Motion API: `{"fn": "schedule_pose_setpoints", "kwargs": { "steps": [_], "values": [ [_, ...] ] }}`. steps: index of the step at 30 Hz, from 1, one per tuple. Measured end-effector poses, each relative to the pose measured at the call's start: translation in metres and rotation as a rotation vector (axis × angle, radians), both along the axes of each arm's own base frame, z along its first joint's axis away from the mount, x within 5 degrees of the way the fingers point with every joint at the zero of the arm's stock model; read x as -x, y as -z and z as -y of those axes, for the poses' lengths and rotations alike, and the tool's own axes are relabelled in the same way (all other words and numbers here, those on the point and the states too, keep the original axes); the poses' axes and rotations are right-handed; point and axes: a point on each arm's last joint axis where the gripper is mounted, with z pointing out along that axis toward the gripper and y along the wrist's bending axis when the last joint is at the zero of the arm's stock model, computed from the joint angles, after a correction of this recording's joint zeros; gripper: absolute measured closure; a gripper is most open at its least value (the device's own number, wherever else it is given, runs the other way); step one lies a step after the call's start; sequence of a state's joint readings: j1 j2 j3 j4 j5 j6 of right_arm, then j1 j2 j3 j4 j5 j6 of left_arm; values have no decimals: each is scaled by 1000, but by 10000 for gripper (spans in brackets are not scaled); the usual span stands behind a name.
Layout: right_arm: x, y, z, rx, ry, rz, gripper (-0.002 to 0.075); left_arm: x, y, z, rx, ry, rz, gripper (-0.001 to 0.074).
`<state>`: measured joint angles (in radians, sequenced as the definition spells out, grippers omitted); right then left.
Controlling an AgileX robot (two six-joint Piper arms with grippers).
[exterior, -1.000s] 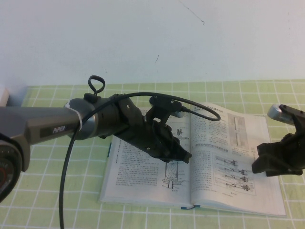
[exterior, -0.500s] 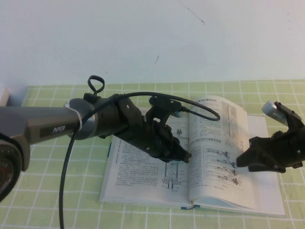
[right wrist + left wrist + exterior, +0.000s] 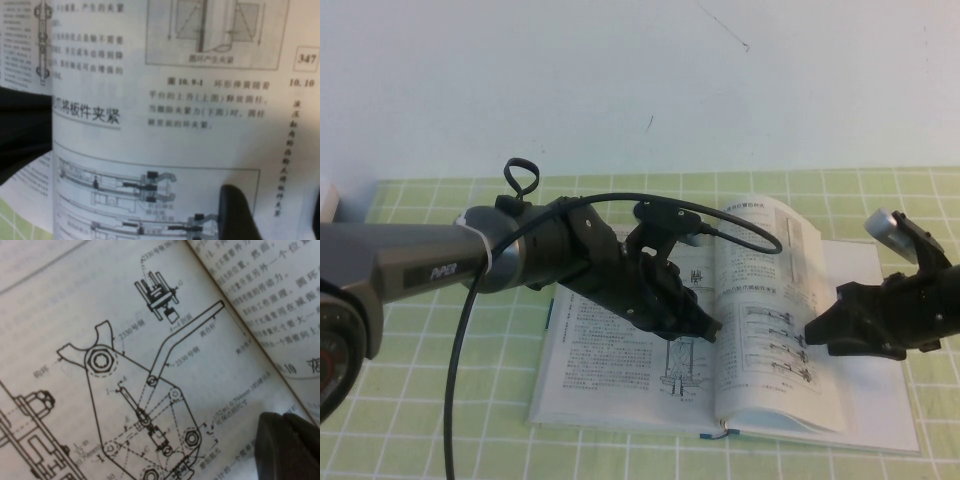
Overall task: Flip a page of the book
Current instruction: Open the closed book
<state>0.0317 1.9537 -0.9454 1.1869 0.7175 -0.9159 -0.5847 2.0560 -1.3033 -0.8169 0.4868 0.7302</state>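
Note:
The book [image 3: 595,350] lies open on the green checked cloth. My left gripper [image 3: 710,328] is shut, its tip resting on the left leaf with the large mechanical drawings [image 3: 125,390] beside the gutter; it shows low in the left wrist view [image 3: 287,447]. The page [image 3: 770,300], with text, a tall grey photo and tool diagrams, is lifted off the right-hand stack and bows up toward the gutter. My right gripper [image 3: 812,333] is open at the page's outer edge, touching it. In the right wrist view [image 3: 275,220] one finger [image 3: 235,210] lies against the page [image 3: 175,100].
The green checked cloth [image 3: 420,420] covers the table up to a white wall [image 3: 640,80] at the back. My left arm and its black cable [image 3: 740,225] stretch across the book's left half. A small white object [image 3: 328,200] sits at the far left edge.
My right gripper has moved left and inward over the book. The page has risen from flat and curls up toward the gutter. My left arm has not moved.

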Motion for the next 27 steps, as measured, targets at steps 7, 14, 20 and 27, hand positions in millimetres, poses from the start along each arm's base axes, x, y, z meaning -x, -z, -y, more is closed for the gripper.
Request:
{"fn": "schedule_pose_setpoints", "kwargs": {
  "steps": [7,14,20,27],
  "values": [
    [-4,-2,-3,-58,27,27,391,0,-4,0,4,1,8,739],
    [-6,-6,-6,-117,32,60,391,2,-17,-4,-8,20,65,738],
    [-6,-5,-8,-136,31,55,391,4,-33,-9,-27,47,134,738],
    [-6,0,-12,-221,28,38,391,9,-76,-14,29,27,249,738]
  ]
}}
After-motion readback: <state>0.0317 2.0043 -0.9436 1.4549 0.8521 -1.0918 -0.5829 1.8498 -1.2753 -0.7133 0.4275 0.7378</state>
